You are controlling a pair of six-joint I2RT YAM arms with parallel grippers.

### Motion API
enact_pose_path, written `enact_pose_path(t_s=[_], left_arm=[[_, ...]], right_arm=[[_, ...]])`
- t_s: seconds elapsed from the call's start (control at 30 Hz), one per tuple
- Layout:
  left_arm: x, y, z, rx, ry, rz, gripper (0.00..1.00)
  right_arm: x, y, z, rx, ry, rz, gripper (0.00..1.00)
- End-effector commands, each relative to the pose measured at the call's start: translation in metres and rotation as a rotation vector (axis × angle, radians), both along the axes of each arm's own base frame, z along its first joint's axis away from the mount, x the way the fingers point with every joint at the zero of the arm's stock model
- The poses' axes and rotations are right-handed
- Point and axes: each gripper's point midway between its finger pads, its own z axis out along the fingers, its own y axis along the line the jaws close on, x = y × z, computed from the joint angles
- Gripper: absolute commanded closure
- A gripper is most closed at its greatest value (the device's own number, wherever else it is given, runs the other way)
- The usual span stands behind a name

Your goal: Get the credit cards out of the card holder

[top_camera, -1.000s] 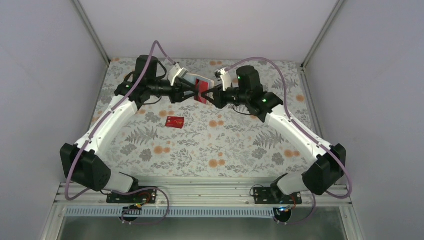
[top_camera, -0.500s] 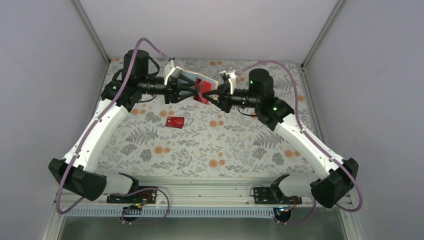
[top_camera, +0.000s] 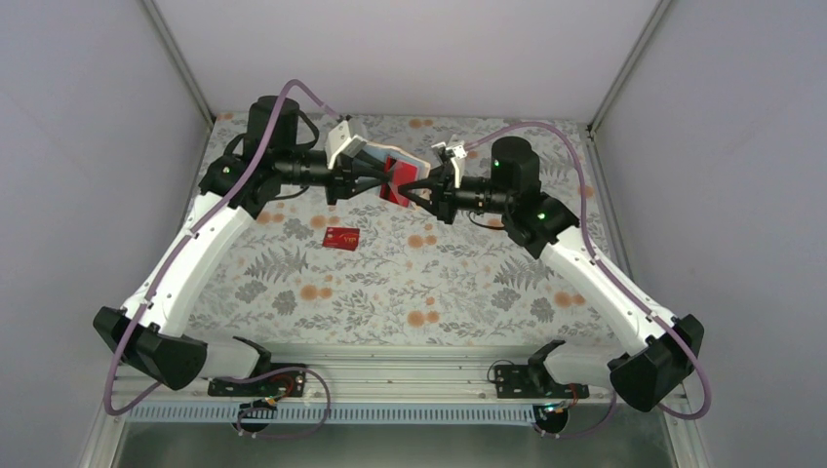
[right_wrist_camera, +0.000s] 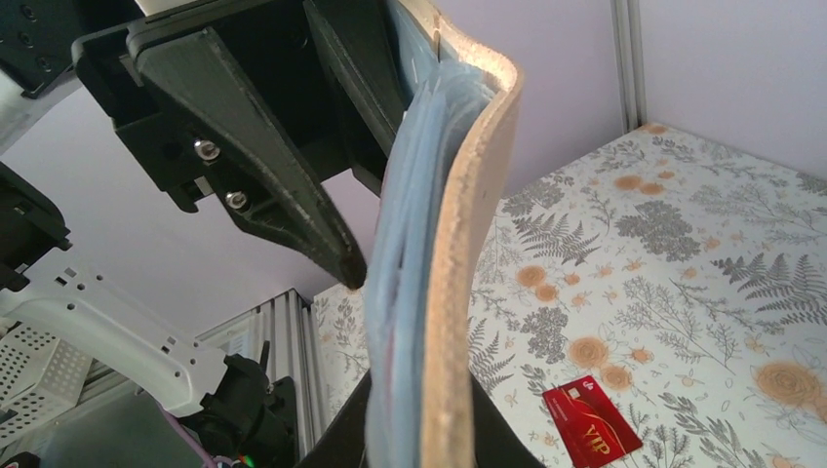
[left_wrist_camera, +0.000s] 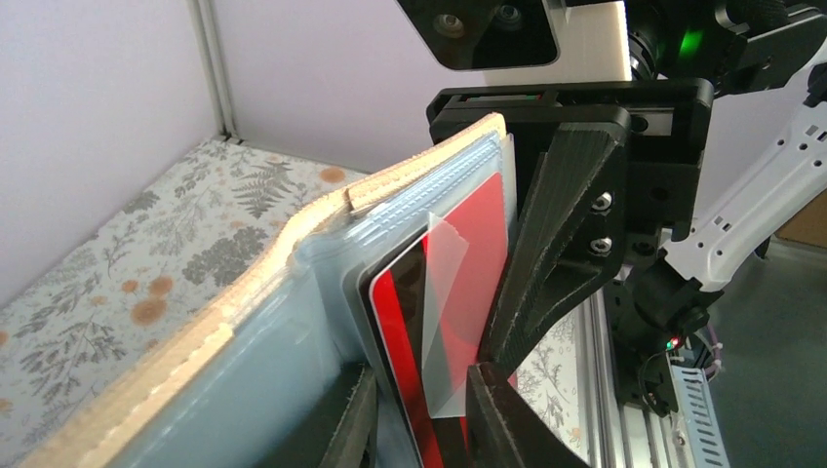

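The card holder (left_wrist_camera: pixel 283 322) hangs in the air above the far middle of the bench (top_camera: pixel 468 292), between the two hands. In the top view the hands cover most of it, so only a pale edge and a patch of red show. The wrist views cut off its lower part, and I cannot tell how many cards sit in its blue-grey pockets.

On the left, the left hand (left_wrist_camera: pixel 419 429) reaches in from the holder's open side. Its fingers (left_wrist_camera: pixel 341 429) stand a little apart on either side of a red card (left_wrist_camera: pixel 468 253) that sticks out of a pocket. A clear plastic flap (left_wrist_camera: pixel 444 312) lies over that card. The fingertips run off the bottom of the picture, so I cannot tell whether they pinch the card or only bracket it.

Below the holder and a little to its left, a second red card (top_camera: pixel 340 237) with gold lettering lies flat on the bench, well apart from both hands.

On the right, the right hand (right_wrist_camera: pixel 419 434) is clamped tight on the holder's tan outer panel, holding it upright and on edge. The panel curves slightly over the pockets.
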Motion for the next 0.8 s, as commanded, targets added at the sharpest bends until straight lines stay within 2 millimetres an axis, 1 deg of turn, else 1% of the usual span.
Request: enact_pose_path(t_s=[0.0,0.07,0.13,0.27,0.37,0.5,0.57,0.77], left_arm=[[-0.046,-0.025,0.016,-0.07,0.0,-0.251,0.79],[-0.052,-0.025,0.02,-0.081,0.003,-0.282,0.87],[-0.054,-0.026,0.022,-0.083,0.004,-0.287,0.97],[-0.053,-0.026,0.025,-0.08,0.019,-0.273,0.98],[-0.057,-0.022,0.028,-0.075,0.016,-0.266,0.98],[-0.057,-0.016,0.026,-0.062,0.007,-0.246,0.98],[-0.056,-0.012,0.026,-0.058,0.001,-0.234,0.98],[-0.049,-0.003,0.018,-0.037,0.004,-0.191,0.98]], right_arm=[[-0.019,0.016,0.022,0.063,-0.097,0.125,0.96],[-0.017,0.018,0.021,0.061,-0.092,0.118,0.96],[-0.016,0.019,0.022,0.063,-0.092,0.125,0.96],[-0.019,0.019,0.021,0.058,-0.108,0.142,0.96],[-0.024,0.015,0.017,0.044,-0.139,0.151,0.95],[-0.03,0.008,0.015,0.041,-0.165,0.163,0.82],[-0.033,0.006,0.015,0.041,-0.171,0.167,0.8],[-0.034,0.001,0.014,0.039,-0.183,0.164,0.8]])
